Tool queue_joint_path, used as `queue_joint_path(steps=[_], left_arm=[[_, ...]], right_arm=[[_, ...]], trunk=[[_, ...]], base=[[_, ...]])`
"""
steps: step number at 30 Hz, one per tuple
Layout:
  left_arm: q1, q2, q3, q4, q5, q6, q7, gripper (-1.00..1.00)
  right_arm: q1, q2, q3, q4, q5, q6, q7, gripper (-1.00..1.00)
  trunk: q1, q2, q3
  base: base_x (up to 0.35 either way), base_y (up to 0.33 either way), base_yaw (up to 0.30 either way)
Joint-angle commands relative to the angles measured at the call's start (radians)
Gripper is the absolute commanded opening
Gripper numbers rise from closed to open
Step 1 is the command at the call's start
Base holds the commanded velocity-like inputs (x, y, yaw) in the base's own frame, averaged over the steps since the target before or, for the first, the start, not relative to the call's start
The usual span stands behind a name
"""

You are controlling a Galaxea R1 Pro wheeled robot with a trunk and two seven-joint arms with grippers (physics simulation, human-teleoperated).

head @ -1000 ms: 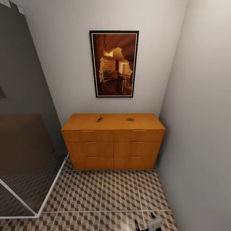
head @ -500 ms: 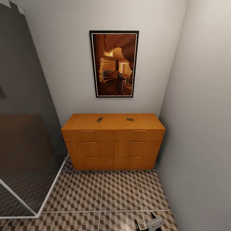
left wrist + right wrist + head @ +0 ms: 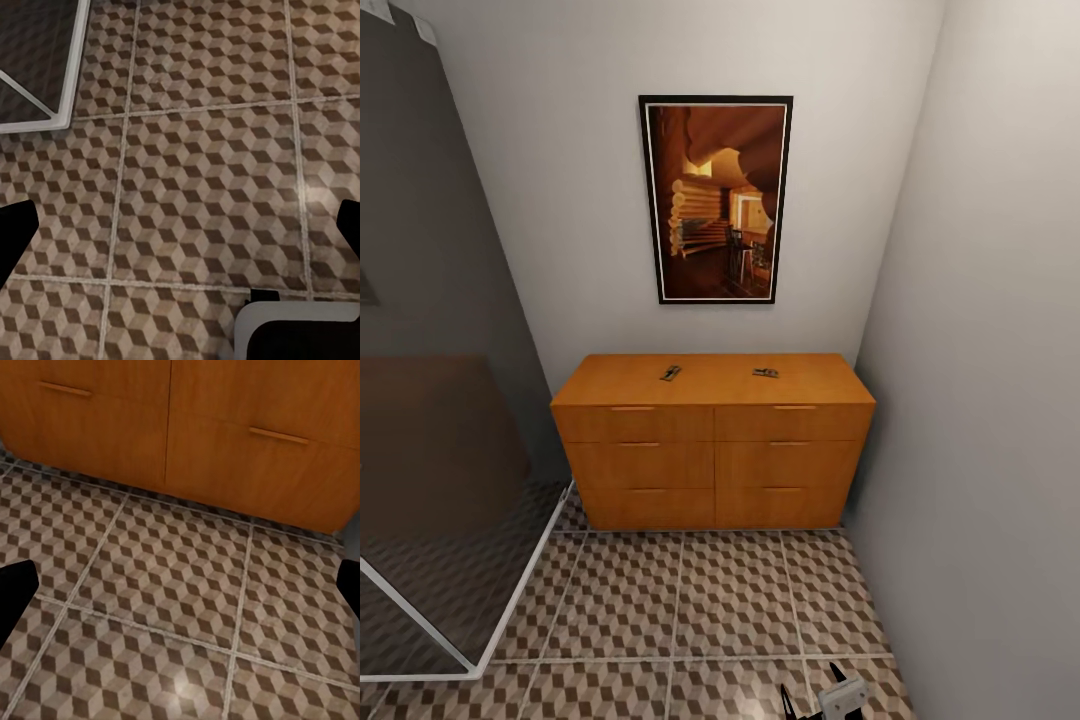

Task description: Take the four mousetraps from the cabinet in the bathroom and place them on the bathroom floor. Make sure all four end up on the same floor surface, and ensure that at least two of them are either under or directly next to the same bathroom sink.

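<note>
Mousetraps (image 3: 671, 373) on cabinet (image 3: 712, 440) top in head view.

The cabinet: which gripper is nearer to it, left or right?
Right. The right gripper faces the cabinet drawers over the bathroom floor; the left gripper sees floor tiles and a white frame.

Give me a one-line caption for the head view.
Two mousetraps lie on the orange cabinet beneath a framed picture, patterned bathroom floor in front.
</note>
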Motion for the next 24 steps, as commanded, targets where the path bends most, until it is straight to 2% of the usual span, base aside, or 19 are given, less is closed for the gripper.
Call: queue_joint_path(steps=[1,8,13,18,19,24], left_arm=[[-0.002,0.000,-0.009,0.003,0.009,-0.004,0.000,1.00],[-0.002,0.000,-0.008,0.003,0.009,0.005,0.000,1.00],[-0.001,0.000,-0.008,0.003,0.009,0.009,0.000,1.00],[-0.001,0.000,-0.009,0.003,0.009,0.031,0.000,1.00],[-0.001,0.000,-0.009,0.003,0.009,0.038,0.000,1.00],[-0.001,0.000,-0.009,0.003,0.009,0.046,0.000,1.00]], right_arm=[[-0.001,0.000,0.007,0.000,0.003,-0.002,-0.010,1.00],[-0.001,0.000,-0.001,-0.010,0.003,0.009,-0.013,1.00],[-0.001,-0.008,-0.003,-0.050,-0.001,0.074,-0.019,1.00],[-0.001,-0.011,-0.004,-0.224,-0.025,0.252,-0.025,1.00],[-0.001,-0.011,-0.004,-0.291,-0.045,0.334,-0.024,1.00],[-0.001,-0.011,-0.004,-0.451,-0.120,0.520,-0.022,1.00]], trunk=[[0.001,-0.002,-0.002],[0.001,-0.002,-0.002],[0.001,-0.002,-0.002],[0.001,-0.002,-0.002],[0.001,-0.002,-0.002],[0.001,-0.002,-0.002]], base=[[0.000,0.000,0.000],[0.000,0.000,0.000],[0.000,0.000,0.000],[0.000,0.000,0.000],[0.000,0.000,0.000],[0.000,0.000,0.000]])
